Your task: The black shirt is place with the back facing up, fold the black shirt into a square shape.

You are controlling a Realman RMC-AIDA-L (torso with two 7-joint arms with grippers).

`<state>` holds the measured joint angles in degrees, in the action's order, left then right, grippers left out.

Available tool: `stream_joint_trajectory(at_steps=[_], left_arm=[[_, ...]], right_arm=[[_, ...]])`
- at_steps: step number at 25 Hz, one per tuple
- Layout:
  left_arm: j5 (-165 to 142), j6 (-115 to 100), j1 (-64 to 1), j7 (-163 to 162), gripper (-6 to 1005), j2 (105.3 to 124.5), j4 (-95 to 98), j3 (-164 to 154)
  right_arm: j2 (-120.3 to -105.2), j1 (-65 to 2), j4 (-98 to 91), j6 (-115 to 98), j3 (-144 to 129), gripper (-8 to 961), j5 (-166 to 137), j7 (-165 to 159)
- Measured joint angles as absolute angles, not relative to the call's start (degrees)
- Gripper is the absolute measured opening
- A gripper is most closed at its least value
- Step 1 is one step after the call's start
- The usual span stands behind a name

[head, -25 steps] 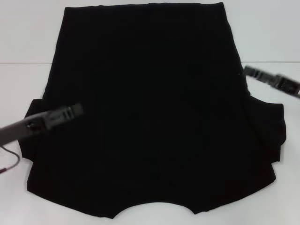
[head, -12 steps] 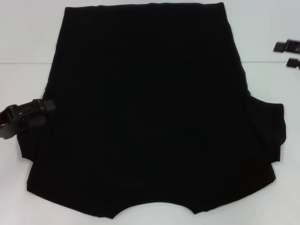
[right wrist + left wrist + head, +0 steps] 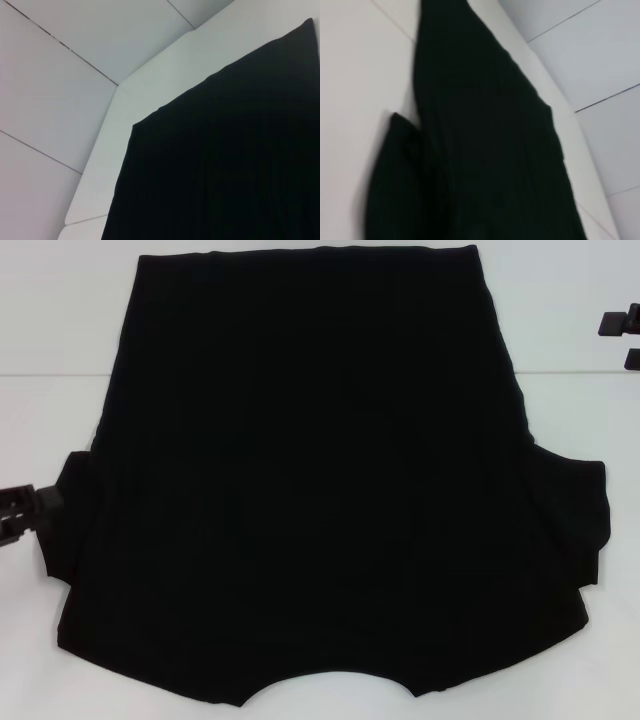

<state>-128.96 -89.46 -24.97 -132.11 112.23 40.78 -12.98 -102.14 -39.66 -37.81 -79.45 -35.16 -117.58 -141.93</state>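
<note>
The black shirt lies spread flat on the white table, plain side up, with the neck opening at the near edge and the hem at the far edge. Its short sleeves stick out at the left and the right. My left gripper is at the view's left edge, just outside the left sleeve, open and empty. My right gripper is at the right edge, off the shirt's far right side, open and empty. The shirt also shows in the left wrist view and the right wrist view.
Bare white table shows to the left and right of the shirt. A seam runs across the tabletop. Grey wall panels stand beyond the table's far edge.
Both grippers have drawn back outward from the shirt's sides to the edges of the head view. The shirt has not moved.
</note>
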Motion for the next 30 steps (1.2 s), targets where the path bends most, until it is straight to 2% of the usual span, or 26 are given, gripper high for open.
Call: stream_joint_trajectory(at_steps=[3,22,30], left_arm=[[-131.5,-87.7,-24.9,-132.1,439,112.18,41.0,-12.0],[-136.1,-79.7,-25.2,-132.5,437,112.59,38.4,-13.5],[-136.5,-77.7,-25.5,-132.6,367,112.69,37.2,-13.5]], right_arm=[[-102.18,-39.4,-37.7,-79.4,-35.2,882,-117.6,-141.9],[-102.62,-39.1,-37.2,-79.0,-35.1,884,-117.6,-141.5],[-102.7,-39.1,-37.2,-79.0,-35.1,883,-117.6,-141.5]])
